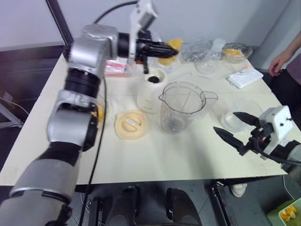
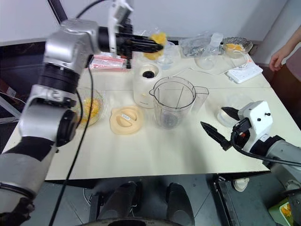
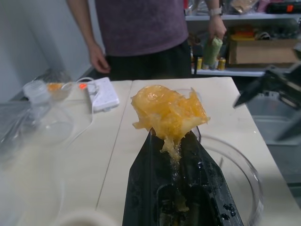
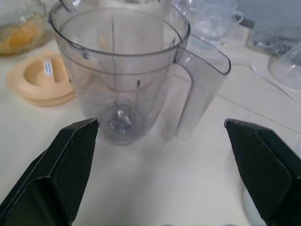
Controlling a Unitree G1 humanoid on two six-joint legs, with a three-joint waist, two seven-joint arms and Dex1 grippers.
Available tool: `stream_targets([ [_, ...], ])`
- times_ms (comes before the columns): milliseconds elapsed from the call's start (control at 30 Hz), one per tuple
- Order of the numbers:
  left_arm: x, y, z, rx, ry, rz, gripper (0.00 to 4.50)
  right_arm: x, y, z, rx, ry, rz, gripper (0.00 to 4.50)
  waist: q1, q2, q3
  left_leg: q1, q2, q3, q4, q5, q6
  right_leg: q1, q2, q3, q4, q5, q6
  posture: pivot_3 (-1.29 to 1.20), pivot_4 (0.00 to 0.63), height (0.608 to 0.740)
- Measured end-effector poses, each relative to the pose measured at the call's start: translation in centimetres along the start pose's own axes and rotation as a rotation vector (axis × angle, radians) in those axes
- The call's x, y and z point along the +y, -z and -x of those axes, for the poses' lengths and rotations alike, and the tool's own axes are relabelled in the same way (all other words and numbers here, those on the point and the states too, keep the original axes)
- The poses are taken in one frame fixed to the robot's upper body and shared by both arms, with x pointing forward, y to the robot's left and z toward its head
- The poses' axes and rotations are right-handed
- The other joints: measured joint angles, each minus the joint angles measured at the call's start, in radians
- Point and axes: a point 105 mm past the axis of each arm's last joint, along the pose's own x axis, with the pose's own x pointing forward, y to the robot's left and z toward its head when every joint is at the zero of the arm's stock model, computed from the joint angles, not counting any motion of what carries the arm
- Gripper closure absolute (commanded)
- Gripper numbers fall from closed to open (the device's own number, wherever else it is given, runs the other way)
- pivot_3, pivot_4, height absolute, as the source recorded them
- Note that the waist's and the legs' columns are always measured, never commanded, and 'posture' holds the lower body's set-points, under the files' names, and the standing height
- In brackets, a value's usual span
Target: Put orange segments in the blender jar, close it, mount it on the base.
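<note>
Head view: L gripper [image 2: 157,45] raised above the far half of the table [image 1: 188,160], pointing across toward the robot's right, fingers clamped on a clump of orange segments [image 3: 168,113]; pulp hangs down between the finger tips in the L wrist view. R gripper [image 1: 233,127] well above the table, near the table's right front edge, jaws spread wide w/ nothing between them, aimed at the blender jar [image 1: 181,107]. Jar stands upright & uncovered at table centre, blade at its bottom, handle [image 4: 200,89] on the side facing the R gripper; no fruit seen inside. Base [image 1: 151,90] just behind & to the left of the jar, dark socket up, apart from it. Cream lid [image 1: 131,124] lies flat left of the jar. Bowl w/ more segments [image 2: 89,107] at the left edge, partly behind the L arm. Far right corner: small glass bowl [image 1: 236,52], clear cup [image 2: 208,60], white box [image 1: 244,76]. Person's hand [image 1: 278,61] at the table's far right.
</note>
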Motion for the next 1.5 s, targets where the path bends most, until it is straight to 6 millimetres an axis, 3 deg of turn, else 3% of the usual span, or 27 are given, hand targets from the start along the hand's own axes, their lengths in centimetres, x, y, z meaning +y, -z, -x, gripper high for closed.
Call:
stream_targets([
  [133, -1.7, 1.9, -4.2, 0.045, 0.067, -0.021, 4.47, 0.6, -0.2, 0.0, -0.013, 0.019, -0.003, 0.0, 0.002, 0.0, 0.0, 0.0, 0.0, 0.0, 0.002, 0.0, 0.0, 0.001, 0.0, 0.0, 0.0, 0.0, 0.001, 0.0, 0.15, 0.74],
  [367, -2.0, 5.9, -5.7, 0.162, 0.064, 0.025, 4.47, 0.9, -0.2, 0.1, -0.012, 0.043, -0.019, 0.0, 0.001, 0.002, 0.001, 0.0, 0.0, 0.0, 0.002, 0.0, 0.0, 0.001, 0.0, 0.0, 0.0, 0.001, 0.001, 0.0, 0.15, 0.74],
  [467, -1.9, 6.6, -5.7, 0.195, 0.061, -0.01, 3.65, 0.8, 0.1, 0.2, -0.002, 0.057, -0.018, 0.0, 0.002, 0.002, 0.001, -0.001, 0.0, 0.001, 0.002, -0.001, 0.001, 0.001, 0.0, 0.0, -0.001, 0.001, 0.001, 0.0, 0.15, 0.74],
  [700, -2.2, 6.9, -5.6, 0.194, 0.081, -0.024, 0.21, 0.2, 0.7, 0.4, 0.021, 0.089, -0.004, 0.0, 0.002, 0.002, 0.001, -0.001, 0.0, 0.001, 0.002, -0.001, 0.001, 0.001, 0.0, 0.0, -0.001, 0.001, 0.001, 0.0, 0.15, 0.74],
  [833, -2.2, 6.3, -5.3, 0.136, 0.075, -0.028, 0.21, -0.3, 1.4, 0.4, 0.043, 0.11, -0.002, 0.0, 0.0, 0.002, 0.001, -0.001, 0.0, 0.001, 0.002, -0.001, 0.001, 0.0, 0.0, 0.0, -0.001, 0.001, 0.001, 0.0, 0.15, 0.74],
  [933, -1.9, 4.3, -4.8, 0.026, 0.032, -0.038, 0.21, -0.8, 2.2, 0.3, 0.049, 0.138, -0.008, 0.0, 0.001, 0.002, 0.001, -0.001, 0.0, 0.0, 0.002, -0.001, 0.001, 0.0, 0.0, 0.0, -0.001, 0.001, 0.001, 0.0, 0.15, 0.74],
  [1033, -1.4, 2.1, -3.1, -0.109, -0.037, -0.049, 0.21, -2.3, 3.4, 0.6, 0.051, 0.253, -0.017, 0.0, -0.001, 0.003, 0.0, -0.001, 0.0, 0.0, 0.001, -0.001, 0.001, 0.0, 0.0, 0.0, -0.001, 0.001, 0.001, 0.0, 0.15, 0.74],
  [1133, -1.9, 2.4, -0.9, -0.13, -0.051, 0.005, 0.21, -3.7, 4.9, 1.1, 0.082, 0.353, -0.012, 0.0, -0.001, 0.008, -0.001, 0.0, 0.0, 0.001, 0.001, -0.001, 0.001, 0.0, 0.001, 0.001, 0.0, 0.001, 0.001, 0.0, 0.15, 0.74],
  [1267, -4.1, 3.5, 1.8, -0.228, -0.083, 0.134, 0.21, -4.4, 7.3, 2.0, 0.122, 0.465, -0.07, 0.0, 0.0, 0.011, -0.001, 0.001, 0.0, 0.0, 0.001, -0.001, 0.001, 0.0, 0.001, 0.001, 0.001, 0.001, 0.0, 0.0, 0.15, 0.74],
  [1400, -5.8, 3.5, 3.7, -0.246, -0.108, 0.171, 0.21, -5.6, 7.7, 2.5, 0.084, 0.581, -0.126, 0.0, -0.002, 0.012, -0.001, 0.004, 0.0, 0.0, 0.002, -0.001, 0.001, 0.003, 0.001, 0.002, 0.001, -0.001, -0.003, 0.0, 0.15, 0.74],
  [1500, -7.7, 5.7, 5.7, -0.203, -0.106, 0.282, 0.21, -7.8, 8.8, 2.5, 0.082, 0.689, -0.166, 0.0, -0.012, 0.018, -0.003, 0.006, 0.001, 0.002, 0.001, -0.001, 0.001, 0.005, 0.002, 0.003, 0.001, -0.001, -0.004, 0.0, 0.15, 0.74],
])
